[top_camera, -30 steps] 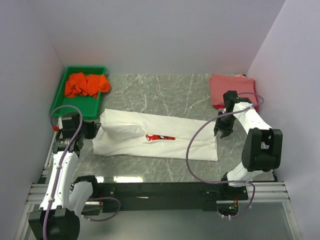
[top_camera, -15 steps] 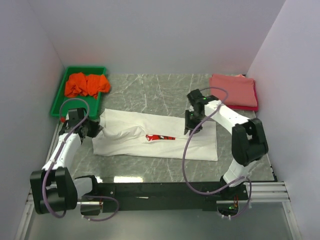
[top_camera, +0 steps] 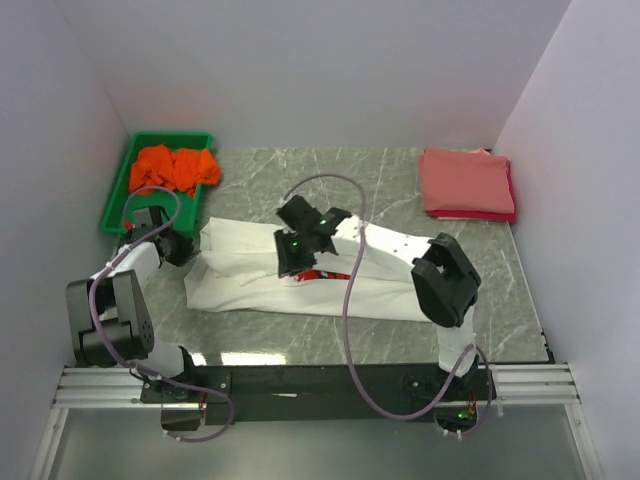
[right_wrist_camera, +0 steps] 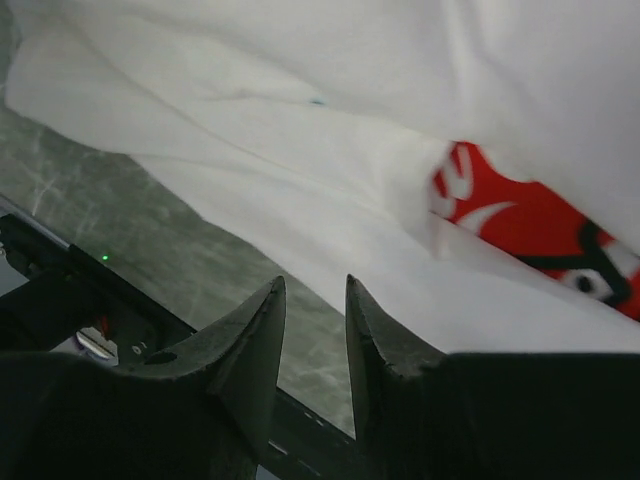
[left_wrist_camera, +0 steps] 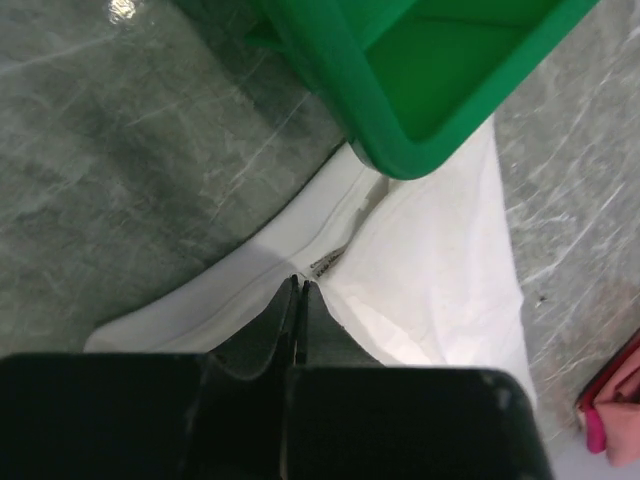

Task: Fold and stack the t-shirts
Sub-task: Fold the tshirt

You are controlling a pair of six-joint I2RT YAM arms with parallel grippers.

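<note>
We are mid-fold on the white t-shirt (top_camera: pixel 240 290), which lies spread on the worktop (top_camera: pixel 300 180) beneath the right claw. The left claw (left_wrist_camera: pixel 298 288) is pinched together on its end seam. The right claw (right_wrist_camera: pixel 315 292) hovers with jaws apart, beside the red print (right_wrist_camera: pixel 530 225). Next, we judge, it must pinch cloth too. A second ago it stood at the shirt's far end and the left claw was already shut.

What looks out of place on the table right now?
Nothing is spilled or damaged. The orange t-shirt lies crumpled in the green tray, unfolded. The white t-shirt is only partly folded, its red print peeking from between the flaps.
</note>
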